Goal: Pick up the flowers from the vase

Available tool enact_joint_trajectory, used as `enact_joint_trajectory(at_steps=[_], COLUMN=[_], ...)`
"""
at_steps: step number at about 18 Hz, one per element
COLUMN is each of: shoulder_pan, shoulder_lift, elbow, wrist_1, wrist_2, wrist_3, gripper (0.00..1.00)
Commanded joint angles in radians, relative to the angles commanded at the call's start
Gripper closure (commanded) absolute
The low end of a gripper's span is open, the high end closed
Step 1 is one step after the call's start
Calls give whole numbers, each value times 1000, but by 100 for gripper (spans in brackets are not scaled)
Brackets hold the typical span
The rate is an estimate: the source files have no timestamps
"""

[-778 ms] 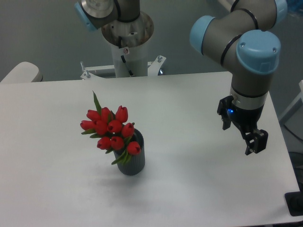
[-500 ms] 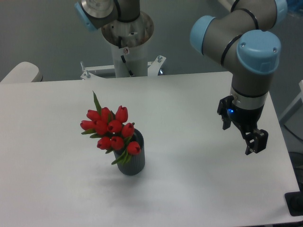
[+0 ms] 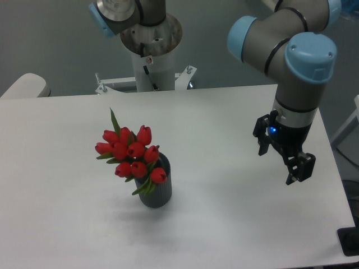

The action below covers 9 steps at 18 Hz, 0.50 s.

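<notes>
The bunch of red tulip flowers (image 3: 130, 153) stands in the ribbed dark grey vase (image 3: 156, 191), well apart from the black gripper (image 3: 295, 168), whose jaws are open.

A white bench (image 3: 224, 112) with a matte top filled most of the view and was evenly lit, with only soft shadows cast on it. Behind it, a plain grey-green wall (image 3: 50, 39) was seen. At the far left edge, a pale rounded piece of furniture (image 3: 22, 87) was partly visible. A small dark object (image 3: 349, 242) was seen at the lower right corner.
</notes>
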Motion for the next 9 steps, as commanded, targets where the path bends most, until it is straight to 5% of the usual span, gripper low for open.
enact_joint_trajectory(at_steps=[4,9], shoulder_pan=[28,28], shoulder_lift=[38,81], elbow=[-70,-155], wrist_1=[3,2], wrist_2=[-144,-164], wrist_3=[-123,-204], gripper=[0,0])
